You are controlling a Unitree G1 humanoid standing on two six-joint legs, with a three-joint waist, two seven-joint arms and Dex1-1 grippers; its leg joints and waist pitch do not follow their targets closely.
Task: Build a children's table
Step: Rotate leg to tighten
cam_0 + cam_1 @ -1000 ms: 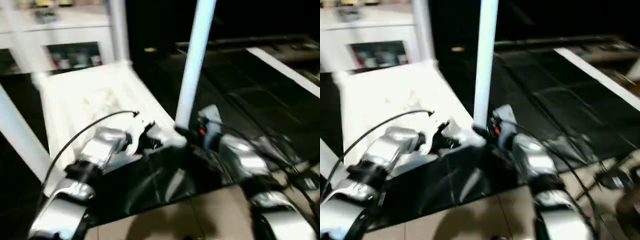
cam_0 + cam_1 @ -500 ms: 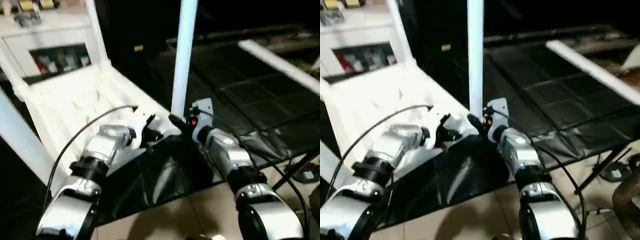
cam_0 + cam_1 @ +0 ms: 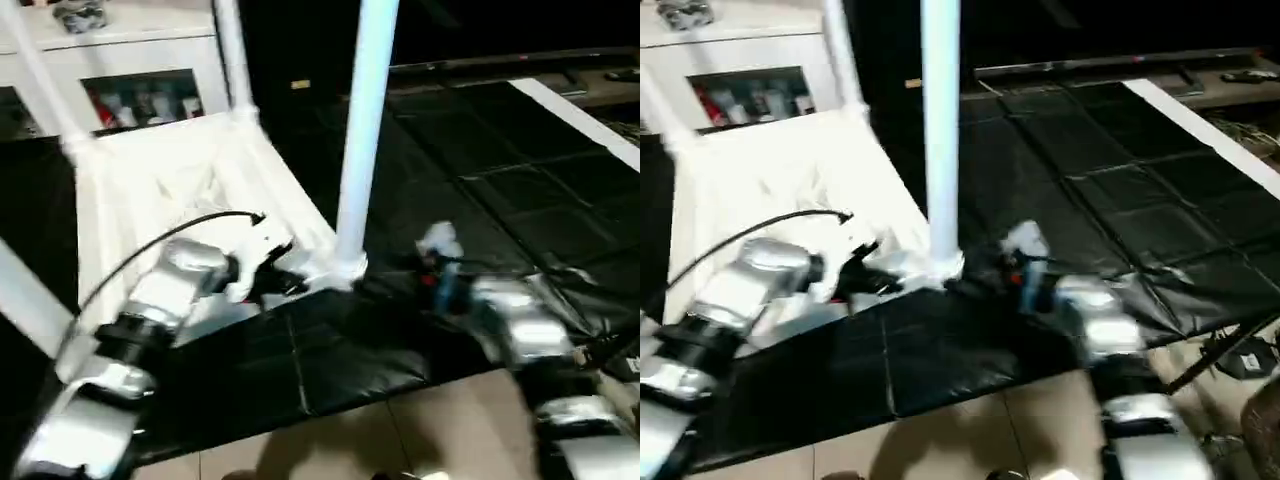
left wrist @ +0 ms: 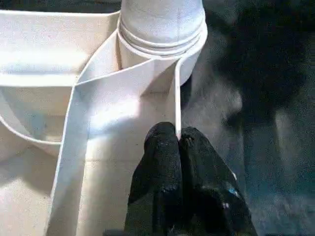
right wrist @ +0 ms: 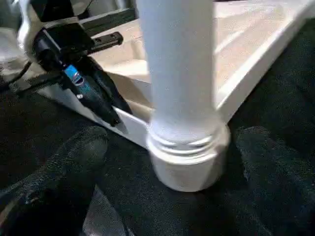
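1. The white table top [image 3: 170,180] lies upside down on the black mat [image 3: 480,170], sockets up to take legs.
2. The left gripper [image 4: 178,142], fingers pressed together, pinches its rim, probably steadying it.
3. A leg [image 3: 362,130] stands in the near corner socket [image 5: 184,157].
4. The right gripper [image 3: 440,262] hovers beside; I cannot tell whether its fingers are opening.

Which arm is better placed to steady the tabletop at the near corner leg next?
Left, probably. The left gripper is already shut on the tabletop rim, right beside the socket holding the upright leg. The right gripper sits off the leg, over the black mat.
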